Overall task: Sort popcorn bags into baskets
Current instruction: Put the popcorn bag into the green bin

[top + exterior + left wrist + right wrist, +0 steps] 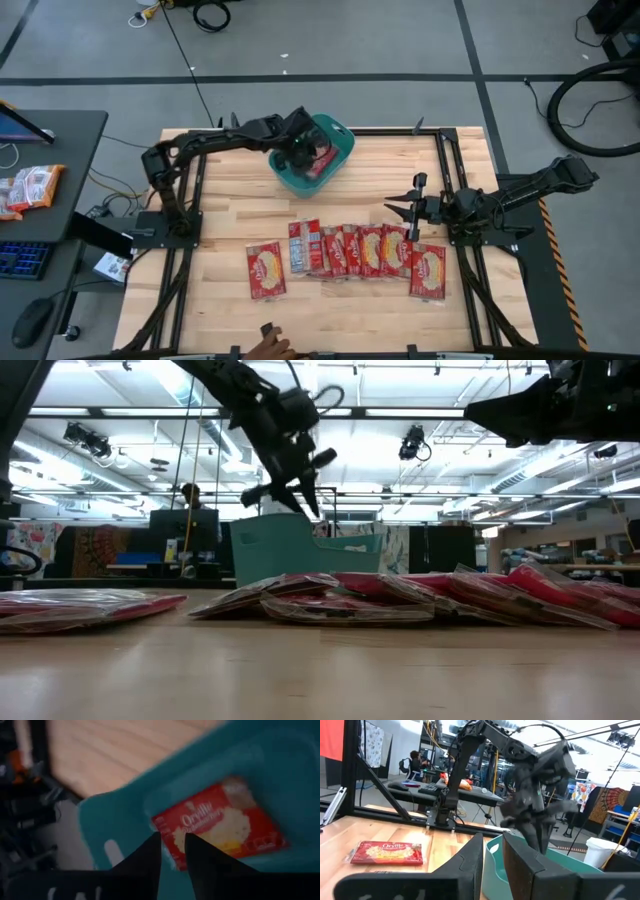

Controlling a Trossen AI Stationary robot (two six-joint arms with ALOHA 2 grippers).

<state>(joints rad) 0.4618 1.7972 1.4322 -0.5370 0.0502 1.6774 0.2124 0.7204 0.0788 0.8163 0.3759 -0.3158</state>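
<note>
Our left gripper (303, 152) hovers narrow and empty over the teal plastic rectangular tub (337, 130); one flat red popcorn packet (220, 827) lies directly below. Our right gripper (396, 205), narrow and empty, is held nearly level, well above the overlapped packet row (345, 250).

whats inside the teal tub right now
One flat red popcorn bag with a cream-yellow picture lies on the floor of the teal plastic tub. The left gripper hangs just above it, and its dark fingers cover the bag's near edge, so anything beneath them is hidden.
</note>
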